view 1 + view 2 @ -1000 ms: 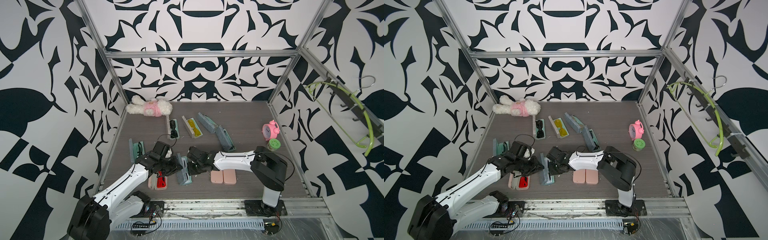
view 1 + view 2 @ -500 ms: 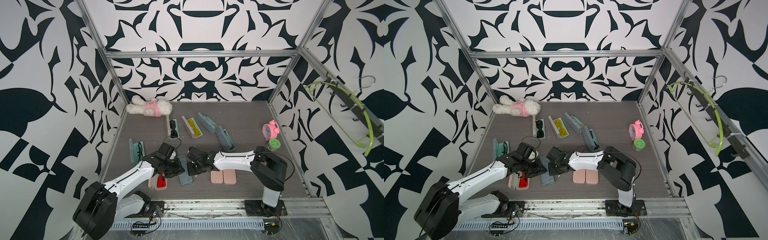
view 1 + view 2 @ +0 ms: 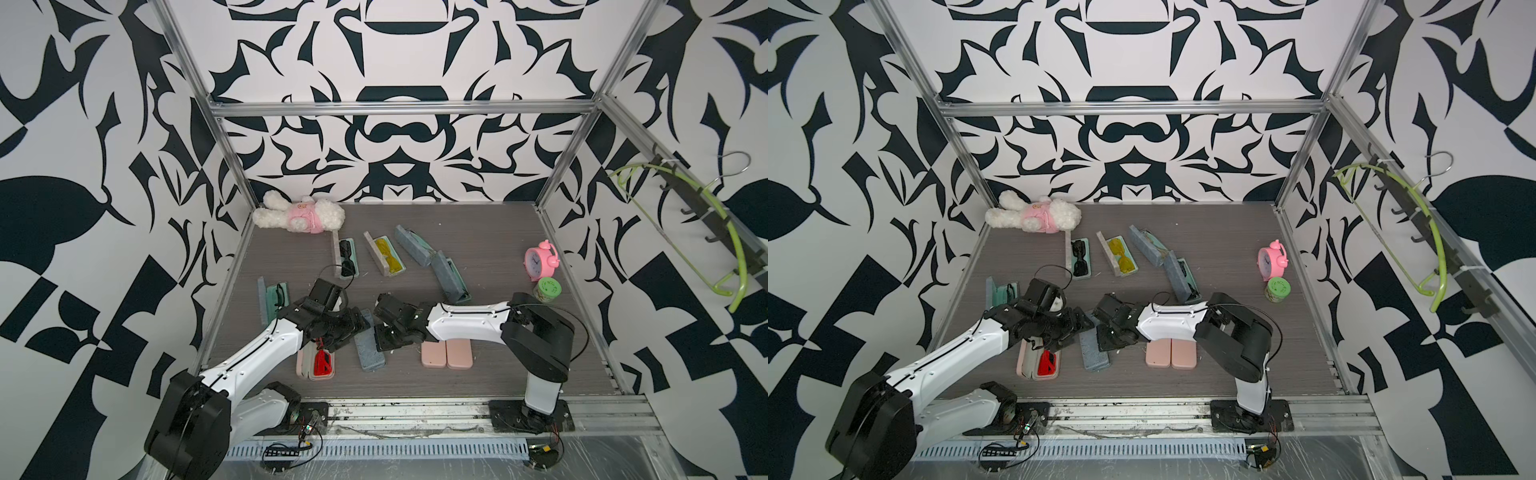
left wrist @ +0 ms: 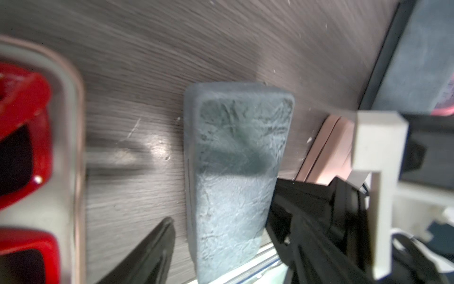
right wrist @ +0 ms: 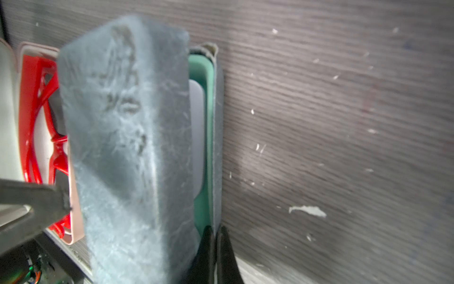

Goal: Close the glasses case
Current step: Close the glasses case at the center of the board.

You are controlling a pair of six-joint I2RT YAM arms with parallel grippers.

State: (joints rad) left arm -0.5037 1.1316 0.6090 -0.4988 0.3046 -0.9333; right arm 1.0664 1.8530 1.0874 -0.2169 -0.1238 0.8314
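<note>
Grey glasses case (image 3: 369, 350), one of three grey, lid seemingly ajar; left jaws spread, right jaws pressed together.

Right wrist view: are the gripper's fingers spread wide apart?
No: the right gripper has both black fingers pressed together beside the grey case.

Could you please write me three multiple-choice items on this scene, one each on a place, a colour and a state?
1. Where does the plush rabbit lie? A) far left corner; B) near edge; C) middle.
2. What colour are the glasses in the open pink case? A) yellow; B) red; C) black.
3. How is the right gripper? A) wide open; B) shut; C) holding the rabbit.

Answers:
1. A, it lies in the far left corner.
2. B, red frames show in both top views.
3. B, its jaws meet in the right wrist view.
</note>
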